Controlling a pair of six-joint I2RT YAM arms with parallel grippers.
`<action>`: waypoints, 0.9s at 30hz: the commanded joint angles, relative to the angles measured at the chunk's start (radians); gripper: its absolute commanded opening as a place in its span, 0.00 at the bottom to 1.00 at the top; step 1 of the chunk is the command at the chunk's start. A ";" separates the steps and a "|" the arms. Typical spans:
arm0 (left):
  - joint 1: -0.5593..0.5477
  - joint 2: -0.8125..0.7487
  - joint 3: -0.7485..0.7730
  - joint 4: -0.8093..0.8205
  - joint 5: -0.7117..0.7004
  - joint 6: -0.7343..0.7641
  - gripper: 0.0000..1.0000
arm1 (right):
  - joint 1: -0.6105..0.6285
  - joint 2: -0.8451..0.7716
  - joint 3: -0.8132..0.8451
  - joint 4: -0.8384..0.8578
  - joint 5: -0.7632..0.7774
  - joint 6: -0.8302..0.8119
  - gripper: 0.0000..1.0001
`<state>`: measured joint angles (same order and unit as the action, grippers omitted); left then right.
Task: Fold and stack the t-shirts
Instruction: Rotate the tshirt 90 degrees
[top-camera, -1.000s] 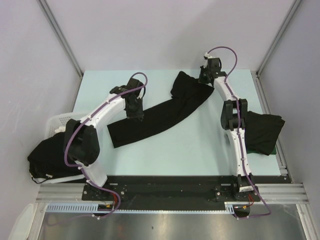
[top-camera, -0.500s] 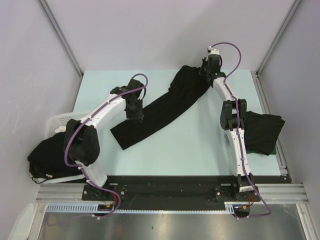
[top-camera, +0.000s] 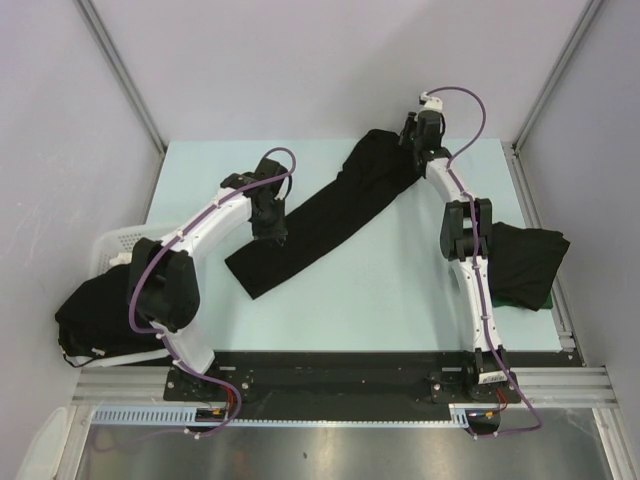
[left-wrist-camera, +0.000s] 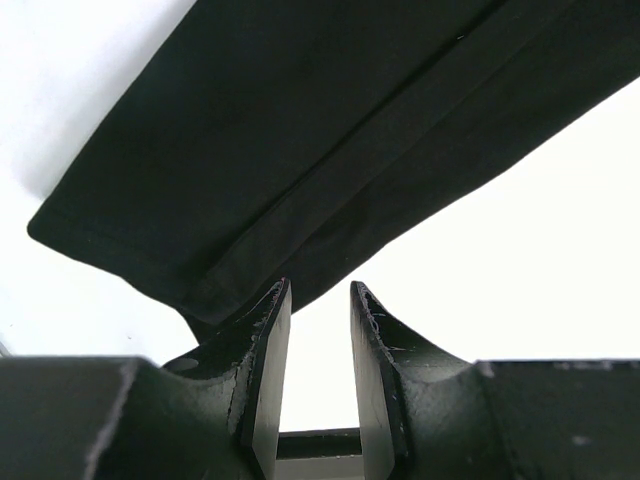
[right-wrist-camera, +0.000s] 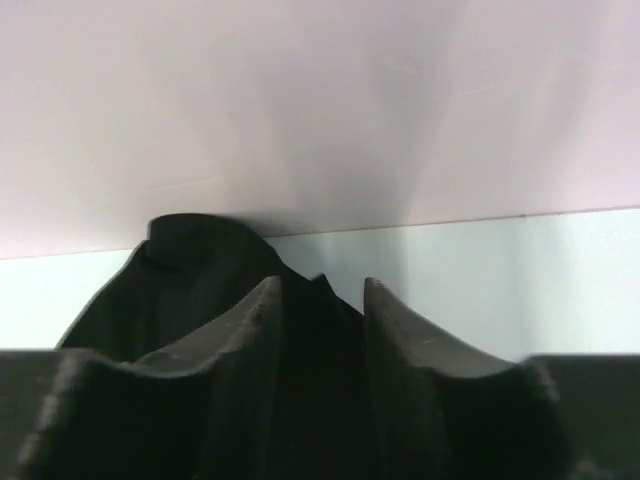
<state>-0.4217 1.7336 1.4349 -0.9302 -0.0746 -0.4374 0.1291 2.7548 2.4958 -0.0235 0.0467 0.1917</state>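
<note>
The black t-shirt (top-camera: 320, 225) I am working lies drawn out in a long slanting band across the middle of the counter (top-camera: 400, 300). Its lower end is near my left arm and its upper end is bunched at the far edge under my right claw (right-wrist-camera: 320, 285). That claw's fingers stand apart, released, with a peak of black cloth showing in the gap and the far wall (top-camera: 330, 60) close beyond. My left claw (left-wrist-camera: 318, 285) hovers above the band, unclenched too: bare pale surface shows between its fingers, and the cloth lies well below their tips. A heap of black shirts (top-camera: 525, 262) rests at the counter's right edge beside my right arm's elbow, with a sliver of green (top-camera: 540, 298) under its near corner; I cannot tell what that is. A dark bundle (top-camera: 95, 315) sits in the white slotted basket (top-camera: 112, 240) at the counter's near left corner, beside my left arm's base. The counter itself is a smooth, matt, pale blue-green sheet. Plain pale grey-lilac panels close it in on three sides, joined by aluminium posts (top-camera: 120, 75) that slant away at the far corners. At the near edge a black plate (top-camera: 330, 365) and an aluminium rail (top-camera: 560, 380) carry both bases, and purple cables (top-camera: 132, 290) run along my arms.
</note>
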 joint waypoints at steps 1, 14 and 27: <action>-0.008 -0.032 -0.002 0.001 0.002 -0.014 0.35 | -0.005 -0.038 -0.050 0.111 0.044 -0.012 0.49; -0.008 -0.126 -0.175 -0.007 -0.045 -0.041 0.37 | -0.013 -0.385 -0.319 -0.027 -0.074 -0.021 0.99; -0.014 -0.186 -0.284 -0.038 -0.066 -0.067 0.37 | 0.001 -0.712 -0.601 -0.159 -0.159 -0.029 1.00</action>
<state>-0.4255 1.6100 1.1667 -0.9485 -0.1040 -0.4744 0.1310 2.0747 1.9415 -0.1287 -0.0864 0.1791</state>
